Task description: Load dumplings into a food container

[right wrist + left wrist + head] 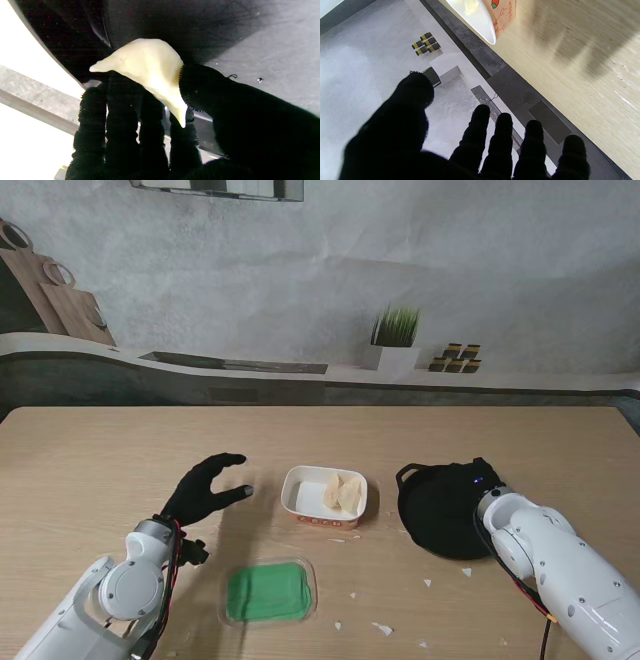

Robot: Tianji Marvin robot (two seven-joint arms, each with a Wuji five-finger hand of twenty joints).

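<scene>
Dumpling (147, 67) looks soft and squishy, so the right hand (160, 120) pinches its plump middle lightly; left hand (205, 488) hovers spread wide, empty.

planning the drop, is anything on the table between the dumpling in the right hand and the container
Nothing visible. The right hand holds the dumpling over the black pan; only bare table separates the pan from the container to its left.

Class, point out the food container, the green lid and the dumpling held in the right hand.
Food container (299, 496): stand view, bare white floor.
Green lid (266, 592): stand view, its middle.
Dumpling (150, 67): right wrist view, its belly.
</scene>
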